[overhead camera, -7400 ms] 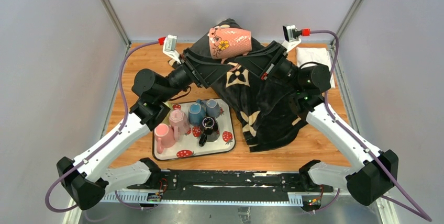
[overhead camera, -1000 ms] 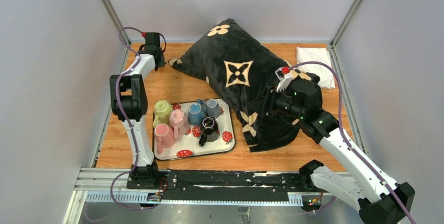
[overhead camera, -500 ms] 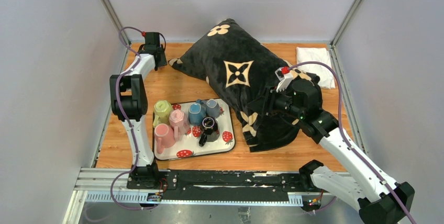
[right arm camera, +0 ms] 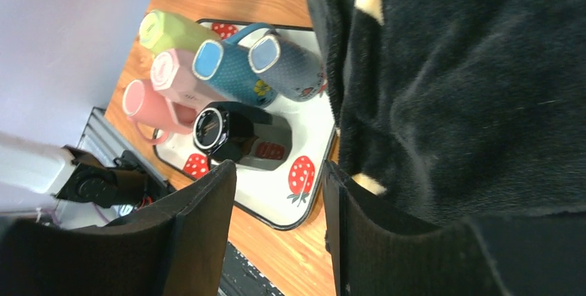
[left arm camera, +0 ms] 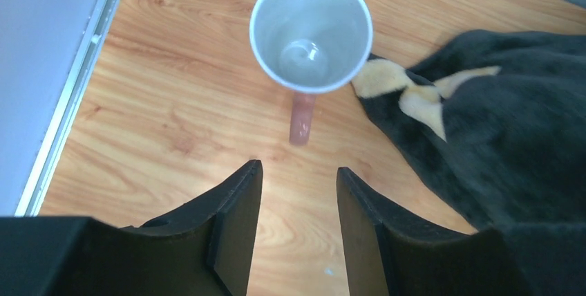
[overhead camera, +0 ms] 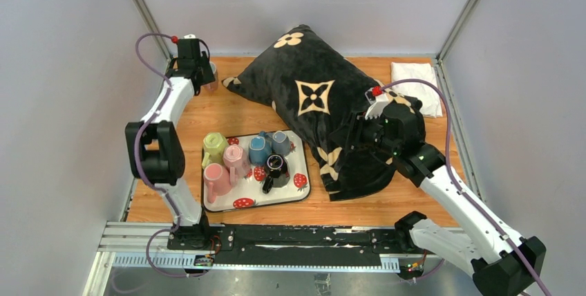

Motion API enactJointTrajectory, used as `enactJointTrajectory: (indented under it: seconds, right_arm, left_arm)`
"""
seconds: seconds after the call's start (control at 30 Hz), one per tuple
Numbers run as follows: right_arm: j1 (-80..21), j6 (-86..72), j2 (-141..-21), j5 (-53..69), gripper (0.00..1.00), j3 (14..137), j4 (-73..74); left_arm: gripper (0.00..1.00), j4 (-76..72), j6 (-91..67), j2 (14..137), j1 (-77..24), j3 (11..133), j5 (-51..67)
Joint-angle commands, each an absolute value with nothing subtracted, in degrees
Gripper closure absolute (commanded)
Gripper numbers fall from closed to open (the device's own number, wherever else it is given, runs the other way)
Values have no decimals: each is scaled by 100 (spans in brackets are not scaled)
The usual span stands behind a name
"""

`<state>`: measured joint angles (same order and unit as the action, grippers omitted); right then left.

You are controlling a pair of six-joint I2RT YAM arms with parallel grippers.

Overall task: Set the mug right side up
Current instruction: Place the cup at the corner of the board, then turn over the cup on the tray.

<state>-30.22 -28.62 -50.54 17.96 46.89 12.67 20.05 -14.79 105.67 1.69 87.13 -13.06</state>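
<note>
Left gripper (left arm camera: 298,169) hangs over bare wood at the far left corner of the worktop (overhead camera: 235,113). Its two dark fingers (left arm camera: 238,206) are partly spread and nothing is between them. Just beyond the fingertips stands the mug (left arm camera: 311,30), upright with its mouth facing up. It is white inside, and its pinkish handle (left arm camera: 302,117) points back toward the gripper. The gripper and mug are not touching; a strip of wood shows between them. The mug's right side sits just beside a cream-tipped corner of the black pillow (overhead camera: 311,95), but I cannot tell from the wrist view whether rim and fabric touch. From above, the mug is mostly hidden behind the left arm's wrist.

The pillow, patterned with cream flowers, runs from the far edge across the centre toward the near right part of the worktop.

Right gripper (right arm camera: 280,171) hovers over the pillow's near left side, also partly open and holding nothing. Its fingers frame the view down to the tray (overhead camera: 304,192). That tray is white, printed with strawberries, and lies on the near left part of the worktop just beside the pillow. Six mugs crowd the tray:
- a yellow-green one (overhead camera: 214,145)
- two pink ones (overhead camera: 236,158) (overhead camera: 215,178)
- a blue one (overhead camera: 260,149)
- a grey-blue one (overhead camera: 280,142)
- a black one (overhead camera: 275,168)

A folded white cloth (overhead camera: 414,75) lies in the far right corner, right against the pillow.
</note>
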Motion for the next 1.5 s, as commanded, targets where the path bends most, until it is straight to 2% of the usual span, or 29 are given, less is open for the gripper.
enactJointTrajectory:
  seconds: [0.0,0.17,0.33,0.57,1.03,1.23,1.47]
  right_arm:
    - [-2978,-2812,-5193,1177,45,5095,1548]
    - [-2979,-2963,-5475,1084,45,5241,1586]
    - [-2984,-2831,-6076,1092,44,5799,2294]
    - [-3169,-3160,-6403,869,43,5875,2241]
    - [-5280,-3624,-7409,-1266,33,6850,2500]
    - [-6152,-4554,-8194,-2254,32,7688,3429]
    - [-6678,-5596,-9306,-2352,32,8549,4508]
  left_arm:
    - [49,1973,-1742,9686,187,8090,-905]
    - [50,1970,-1892,8796,150,7424,-342]
    - [49,2025,-1837,7835,-238,6867,-251]
    - [49,2399,-1806,6774,-541,6362,-36]
    - [47,3132,-1483,5297,-554,6056,333]
    - [47,3191,-1495,4814,-555,5654,216]
    - [47,3101,-1545,4214,-556,5077,97]
